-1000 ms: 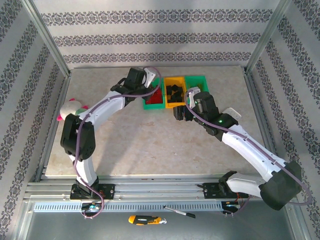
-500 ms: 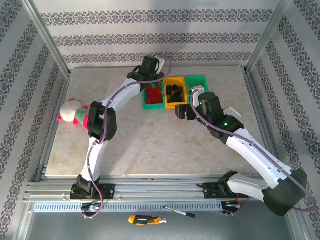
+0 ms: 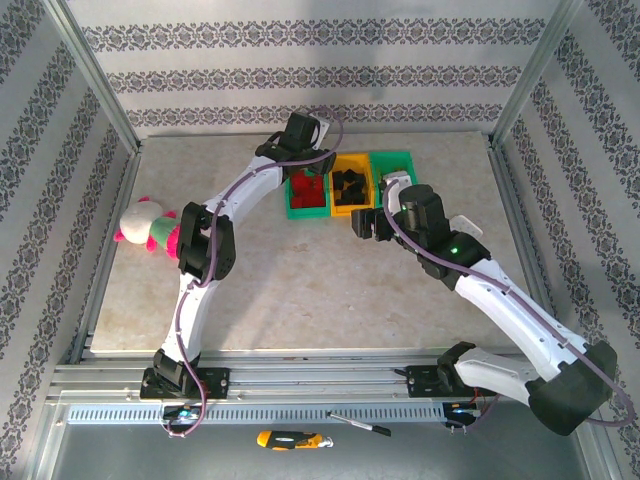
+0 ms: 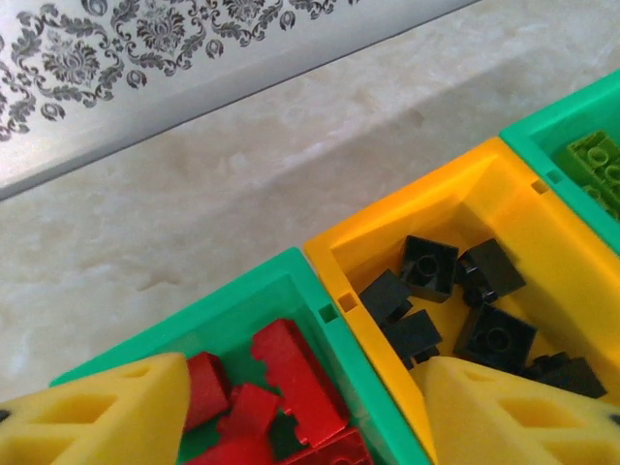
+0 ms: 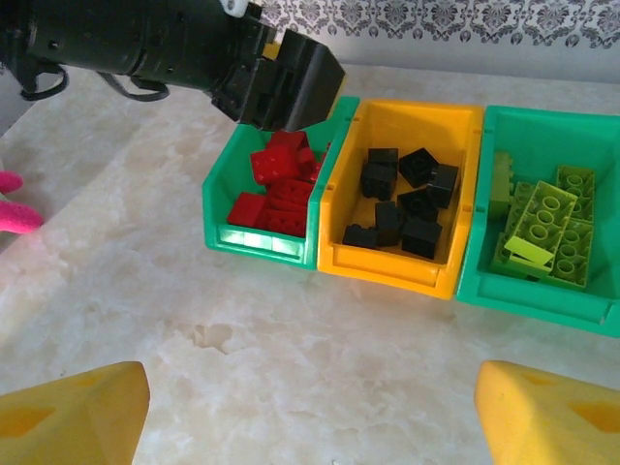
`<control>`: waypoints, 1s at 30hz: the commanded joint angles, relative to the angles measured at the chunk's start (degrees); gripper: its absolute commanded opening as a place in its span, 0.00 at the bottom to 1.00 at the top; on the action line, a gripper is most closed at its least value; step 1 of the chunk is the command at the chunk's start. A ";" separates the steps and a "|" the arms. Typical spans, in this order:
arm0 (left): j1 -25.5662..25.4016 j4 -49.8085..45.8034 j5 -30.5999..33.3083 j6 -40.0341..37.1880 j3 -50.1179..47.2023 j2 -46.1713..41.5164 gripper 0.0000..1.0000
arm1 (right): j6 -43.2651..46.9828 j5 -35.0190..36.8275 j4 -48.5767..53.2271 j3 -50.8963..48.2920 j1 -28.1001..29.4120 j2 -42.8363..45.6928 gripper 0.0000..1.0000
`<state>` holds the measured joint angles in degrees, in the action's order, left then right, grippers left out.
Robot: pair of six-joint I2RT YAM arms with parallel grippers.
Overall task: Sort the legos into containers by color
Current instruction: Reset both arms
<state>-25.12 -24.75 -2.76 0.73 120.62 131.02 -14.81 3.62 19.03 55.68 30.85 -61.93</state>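
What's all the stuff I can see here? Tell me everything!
left bin: one, green, left end of the joined row at the table's far side
middle bin: one, orange-yellow, between the two green ones
right bin: one, green, right end of the row
red legos: several, red, in the left bin
black legos: several, black, in the middle bin
lime legos: several, lime green, in the right bin
plush toy: one, pink, white and green, left side of the table
table: one, pale marbled
hand tool: one, yellow and black, on the metal ledge near the arm bases
left gripper: one, yellow-tipped, open above the left bin
right gripper: one, yellow-tipped, open over the table in front of the bins
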 commanded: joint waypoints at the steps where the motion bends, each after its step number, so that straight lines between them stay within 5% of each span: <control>1: -0.37 2.78 0.06 0.54 -6.47 -8.52 0.85 | 0.26 2.14 -0.64 -2.31 -1.32 2.10 0.92; 4: -0.44 8.68 1.95 0.01 -17.35 -16.48 0.99 | 0.88 4.41 -3.60 -5.13 -3.38 3.71 0.98; 12: -0.15 25.04 9.39 -4.41 -49.86 -41.01 0.99 | 6.47 11.16 -16.09 -16.08 -13.98 6.84 0.98; 19: 2.02 36.06 20.47 -7.23 -73.24 -57.72 0.99 | 11.64 10.97 -39.46 -29.73 -22.81 2.43 0.98; 24: 6.59 43.06 25.55 -7.92 -85.77 -63.85 0.99 | 14.23 8.80 -56.18 -35.63 -26.45 -5.14 0.98; 30: 13.11 56.46 23.15 -7.65 -97.94 -63.28 0.99 | 12.26 5.46 -68.07 -38.08 -28.97 -13.96 0.98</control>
<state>-14.33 19.94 20.16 -6.04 25.54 66.92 -2.59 11.46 -37.15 18.52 2.55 -73.73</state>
